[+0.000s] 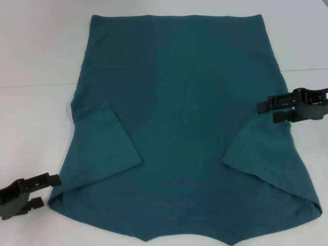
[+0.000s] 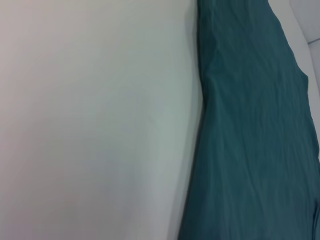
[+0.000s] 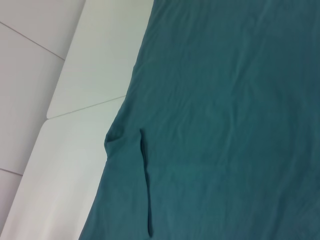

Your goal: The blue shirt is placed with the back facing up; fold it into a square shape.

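Note:
The blue shirt (image 1: 179, 118) lies flat on the white table (image 1: 36, 56), plain side up, its hem at the far end. Both sleeves are folded inward over the body: the left sleeve (image 1: 110, 146) and the right sleeve (image 1: 269, 156). My left gripper (image 1: 45, 190) sits open on the table just off the shirt's near left corner, holding nothing. My right gripper (image 1: 267, 111) hovers open at the shirt's right edge, above the folded sleeve, also holding nothing. The left wrist view shows the shirt (image 2: 250, 130) beside bare table. The right wrist view shows the shirt (image 3: 225, 100) and a sleeve fold line (image 3: 146, 185).
White tabletop surrounds the shirt to the left (image 2: 90, 120) and the right (image 1: 307, 46). A seam between table panels (image 3: 85, 107) runs beside the shirt's right edge. The shirt's near edge reaches the bottom of the head view.

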Controlling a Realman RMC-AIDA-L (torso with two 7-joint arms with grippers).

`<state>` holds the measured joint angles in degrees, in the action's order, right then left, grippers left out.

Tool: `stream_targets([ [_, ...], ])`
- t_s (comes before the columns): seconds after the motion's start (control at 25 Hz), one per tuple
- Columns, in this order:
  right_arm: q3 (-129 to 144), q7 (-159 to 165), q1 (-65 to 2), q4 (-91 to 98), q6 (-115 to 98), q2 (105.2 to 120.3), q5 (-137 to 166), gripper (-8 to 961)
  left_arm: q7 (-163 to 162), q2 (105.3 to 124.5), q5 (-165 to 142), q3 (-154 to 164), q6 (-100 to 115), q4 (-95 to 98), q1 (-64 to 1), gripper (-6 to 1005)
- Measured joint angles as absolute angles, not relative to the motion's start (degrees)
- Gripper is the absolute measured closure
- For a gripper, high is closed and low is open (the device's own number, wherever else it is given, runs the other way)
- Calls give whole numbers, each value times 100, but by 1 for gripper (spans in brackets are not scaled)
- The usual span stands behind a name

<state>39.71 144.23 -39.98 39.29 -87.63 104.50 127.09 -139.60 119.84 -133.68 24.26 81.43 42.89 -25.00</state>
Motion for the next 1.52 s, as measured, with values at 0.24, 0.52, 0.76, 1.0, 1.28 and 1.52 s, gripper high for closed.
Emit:
stream_targets([
  [0.24, 3966, 14422, -3981, 3929, -8753, 10450, 12709, 158, -14099, 11992, -13364, 2419, 8063, 4288, -2516, 50],
  [0.52, 3938, 14422, -3970, 3929, -8759, 10450, 12708, 158, -14150, 11991, -13368, 2559, 8043, 4265, -2541, 54],
  [0.76, 3937, 14423, -3962, 3929, -8758, 10450, 12709, 158, -14155, 11995, -13368, 2599, 8007, 4131, -2590, 59],
  [1.0, 3929, 14423, -3942, 3929, -8759, 10447, 12708, 159, -14138, 12007, -13343, 2715, 8001, 3995, -2696, 63],
  [1.28, 3924, 14388, -3922, 3929, -8782, 10441, 12691, 159, -14106, 12046, -13360, 2746, 8037, 3872, -2907, 67],
  [1.52, 3920, 14382, -3916, 3929, -8796, 10441, 12678, 159, -14124, 12046, -13363, 2809, 8063, 3841, -2961, 71],
])
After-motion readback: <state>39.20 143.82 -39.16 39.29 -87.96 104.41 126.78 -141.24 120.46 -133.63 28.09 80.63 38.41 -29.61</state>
